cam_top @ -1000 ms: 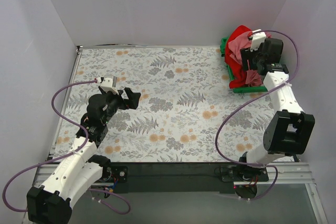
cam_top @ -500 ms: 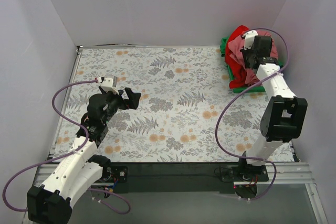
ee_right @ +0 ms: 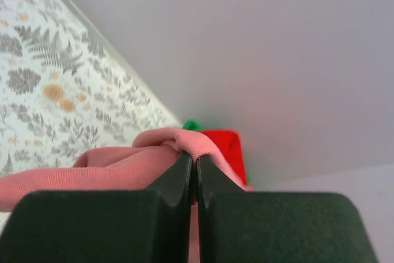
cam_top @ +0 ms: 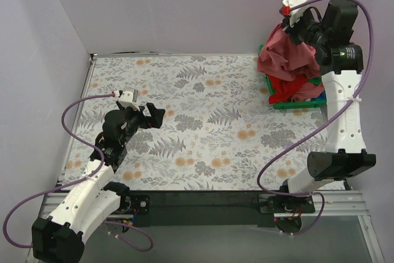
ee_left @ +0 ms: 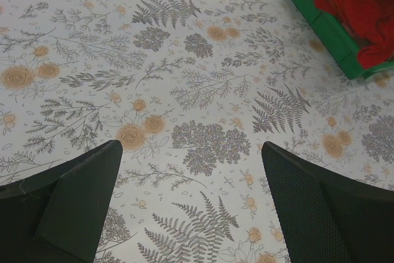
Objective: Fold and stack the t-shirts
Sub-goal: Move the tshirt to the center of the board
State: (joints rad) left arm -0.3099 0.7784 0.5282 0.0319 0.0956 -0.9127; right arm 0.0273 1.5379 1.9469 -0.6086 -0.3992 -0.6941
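Right tool (ee_right: 194,163): black jaws pressed together, clamped on soft rolled fold of dusty rose-pink t-shirt (cam_top: 287,60). Shirt held high over green plastic basket (cam_top: 300,104) at far right corner of tabletop (cam_top: 203,133); matte cotton hangs in crumpled, draped bunch. Bright red t-shirt (cam_top: 282,88) heaped in basket beneath, spilling over rim. Left tool (ee_left: 191,149): jaws wide apart, holding nothing, above fern-and-flower print, well apart from basket. Finger pads (ee_left: 308,207) finely meshed.
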